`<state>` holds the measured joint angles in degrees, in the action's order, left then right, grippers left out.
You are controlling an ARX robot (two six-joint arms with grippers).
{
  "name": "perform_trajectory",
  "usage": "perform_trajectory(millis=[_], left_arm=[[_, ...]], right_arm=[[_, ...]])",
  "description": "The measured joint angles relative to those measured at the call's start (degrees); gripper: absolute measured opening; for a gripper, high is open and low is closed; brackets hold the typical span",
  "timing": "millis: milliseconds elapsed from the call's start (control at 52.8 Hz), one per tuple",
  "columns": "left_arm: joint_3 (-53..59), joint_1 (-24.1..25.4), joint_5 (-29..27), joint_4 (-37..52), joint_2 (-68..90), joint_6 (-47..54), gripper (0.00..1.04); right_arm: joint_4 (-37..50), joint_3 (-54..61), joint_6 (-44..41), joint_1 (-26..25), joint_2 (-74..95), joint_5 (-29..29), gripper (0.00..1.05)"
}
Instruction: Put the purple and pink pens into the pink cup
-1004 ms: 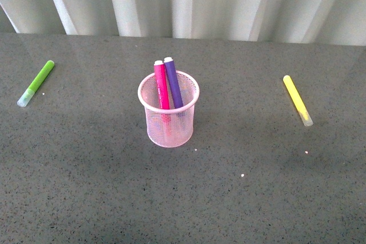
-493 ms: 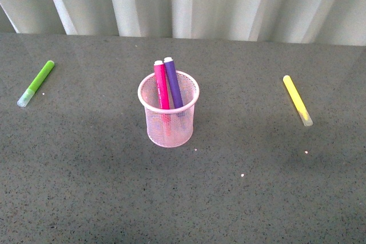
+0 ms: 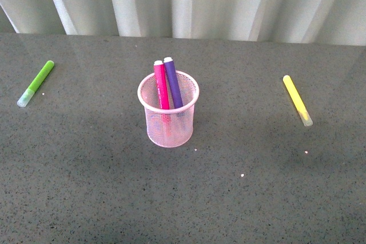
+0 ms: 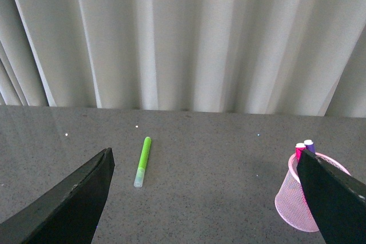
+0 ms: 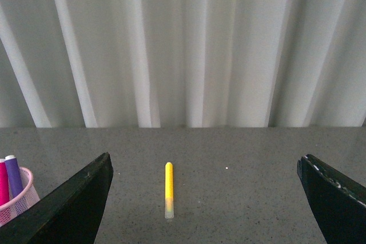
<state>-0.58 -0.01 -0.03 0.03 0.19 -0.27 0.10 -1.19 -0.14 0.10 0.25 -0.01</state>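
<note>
We are seeing both pens standing in the pink mesh cup (image 3: 168, 110): the pink highlighter (image 3: 161, 86) and the purple highlighter (image 3: 172, 83) are leaning side by side, blunt ends poking above the rim. We judge the task as done. Our left gripper (image 4: 209, 198) and right gripper (image 5: 206, 201) are both spread wide and carrying nothing, hanging well back from the cup; neither arm is showing in the front view. The lime-green highlighter (image 3: 36, 83) and the yellow highlighter (image 3: 297, 100) are lying flat on the grey tabletop (image 3: 86, 175), well apart from the cup on either side. What could go wrong now: the cup is light and open-walled, so if we are sweeping an arm past it, a nudge could be tipping it and spilling both pens.
</note>
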Motion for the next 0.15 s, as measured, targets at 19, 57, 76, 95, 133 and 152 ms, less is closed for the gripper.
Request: perform_trajectory(millis=[19, 57, 76, 95, 133, 152], left_arm=[[0.0, 0.0, 0.0, 0.0, 0.0, 0.0, 0.98], [0.0, 0.0, 0.0, 0.0, 0.0, 0.0, 0.98], [0.0, 0.0, 0.0, 0.0, 0.0, 0.0, 0.98], [0.0, 0.0, 0.0, 0.0, 0.0, 0.0, 0.98], [0.0, 0.0, 0.0, 0.0, 0.0, 0.0, 0.98], [0.0, 0.0, 0.0, 0.0, 0.0, 0.0, 0.98]], right_arm=[[0.0, 0.0, 0.0, 0.0, 0.0, 0.0, 0.98], [0.0, 0.0, 0.0, 0.0, 0.0, 0.0, 0.98], [0.0, 0.0, 0.0, 0.0, 0.0, 0.0, 0.98], [0.0, 0.0, 0.0, 0.0, 0.0, 0.0, 0.98], [0.0, 0.0, 0.0, 0.0, 0.0, 0.0, 0.98], [0.0, 0.0, 0.0, 0.0, 0.0, 0.0, 0.98]])
